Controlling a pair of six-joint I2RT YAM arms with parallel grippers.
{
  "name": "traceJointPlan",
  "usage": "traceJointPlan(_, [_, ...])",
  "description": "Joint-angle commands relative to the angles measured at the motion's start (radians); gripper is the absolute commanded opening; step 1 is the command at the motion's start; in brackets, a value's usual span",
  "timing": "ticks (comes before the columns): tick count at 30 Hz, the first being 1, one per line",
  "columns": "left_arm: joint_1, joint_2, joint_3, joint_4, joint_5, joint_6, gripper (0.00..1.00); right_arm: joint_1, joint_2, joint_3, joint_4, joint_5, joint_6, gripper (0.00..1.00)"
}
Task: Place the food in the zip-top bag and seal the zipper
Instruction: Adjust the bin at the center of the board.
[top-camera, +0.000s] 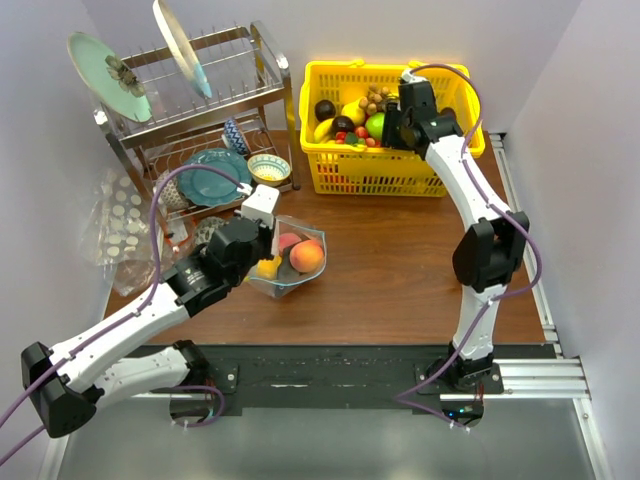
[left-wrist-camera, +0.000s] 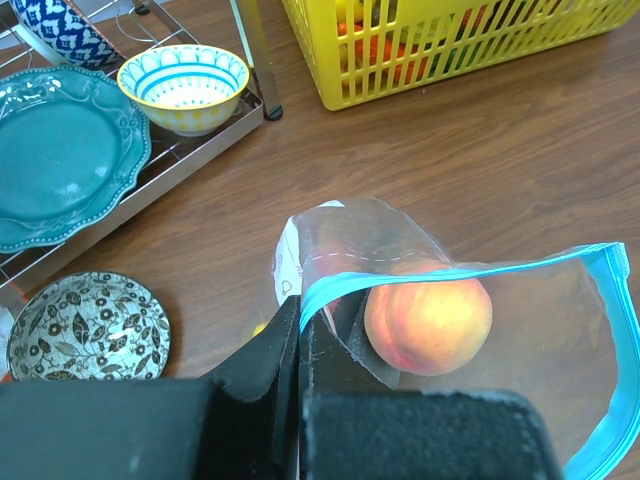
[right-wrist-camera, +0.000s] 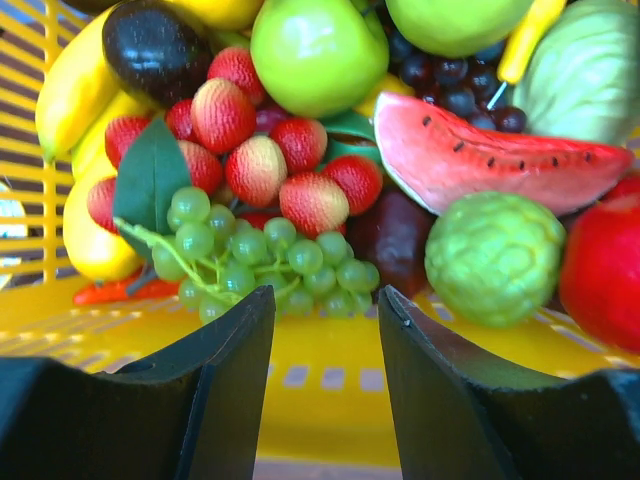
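just ahead of the right claw (right-wrist-camera: 325, 300), spread and empty over the yellow basket (right-wrist-camera: 330, 410), green grapes (right-wrist-camera: 260, 255) sit wedged among strawberries (right-wrist-camera: 255, 165), so a grab may drag neighbours out, while the left claw (left-wrist-camera: 312, 330) pinches the zip-top bag (left-wrist-camera: 350, 235) by its zipper (left-wrist-camera: 520, 268), a peach (left-wrist-camera: 428, 325) just beyond.

My claw (right-wrist-camera: 325, 300) hangs in the yellow basket (right-wrist-camera: 320, 395), jaws apart with nothing between them, green grapes (right-wrist-camera: 260, 255) just ahead, strawberries (right-wrist-camera: 262, 165) behind those.
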Motion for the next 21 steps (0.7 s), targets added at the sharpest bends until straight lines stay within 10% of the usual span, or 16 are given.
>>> traceJointPlan(1, [0.006, 0.003, -0.003, 0.042, -0.012, 0.009, 0.0, 0.006, -0.054, -0.102, -0.178, -0.049, -0.014, 0.51])
traceJointPlan(21, [0.006, 0.015, -0.003, 0.035, -0.035, 0.013, 0.0, 0.007, 0.257, 0.428, -0.238, -0.255, 0.024, 0.82])
